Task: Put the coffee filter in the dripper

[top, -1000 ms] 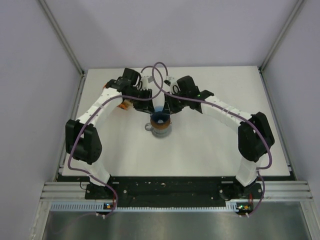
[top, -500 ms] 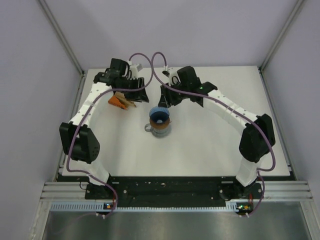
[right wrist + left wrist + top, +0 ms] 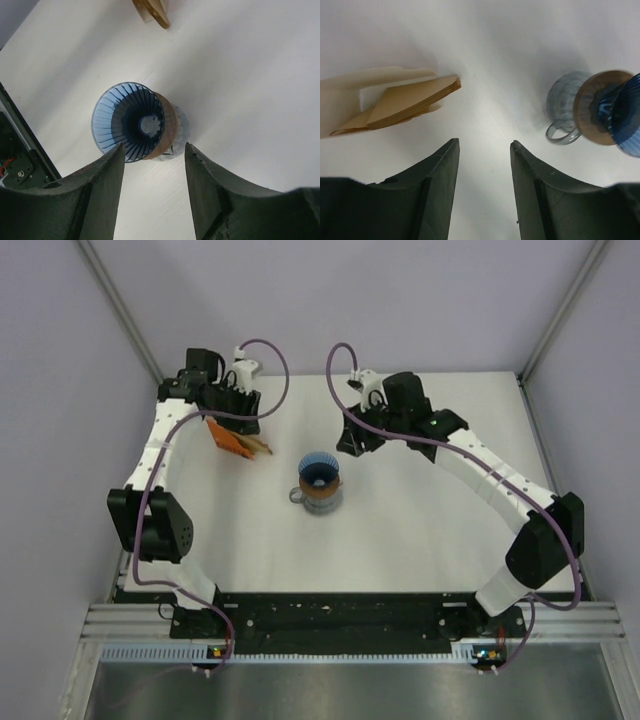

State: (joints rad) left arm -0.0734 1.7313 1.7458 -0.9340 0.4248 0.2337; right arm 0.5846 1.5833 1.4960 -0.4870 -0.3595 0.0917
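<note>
- The dripper (image 3: 131, 121) stands near the middle of the table (image 3: 420, 530), seated on a brown ring (image 3: 167, 125) over a grey mug (image 3: 563, 102). Its ribbed inside is bare, so the placing is not yet done.
- No single coffee filter shows on its own. The only tan papers in view are the stack (image 3: 410, 100) in the orange packet (image 3: 232, 435), which lies toward the far left corner, well apart from the mug.
- The left gripper (image 3: 484, 167) hangs by the packet with its jaws apart and nothing between them. In its wrist view they frame bare table, with the stack's fanned edge just ahead and to one side.
- The right gripper (image 3: 154, 150) hovers above and beside the dripper, jaws likewise apart and empty.
- The step in hand looks like fetching one sheet with the left arm. To do it well, the jaws should line up on the loose, fanned edge of the stack and take the top paper only. A deep bite would likely lift several sheets or drag the packet along.
- The paper is thin and will crease easily, so a light pinch near the rim is better.
- The dripper sits high and narrow on the mug, and a sideways nudge could tip it. The right arm should stay off it unless steadying is needed.
</note>
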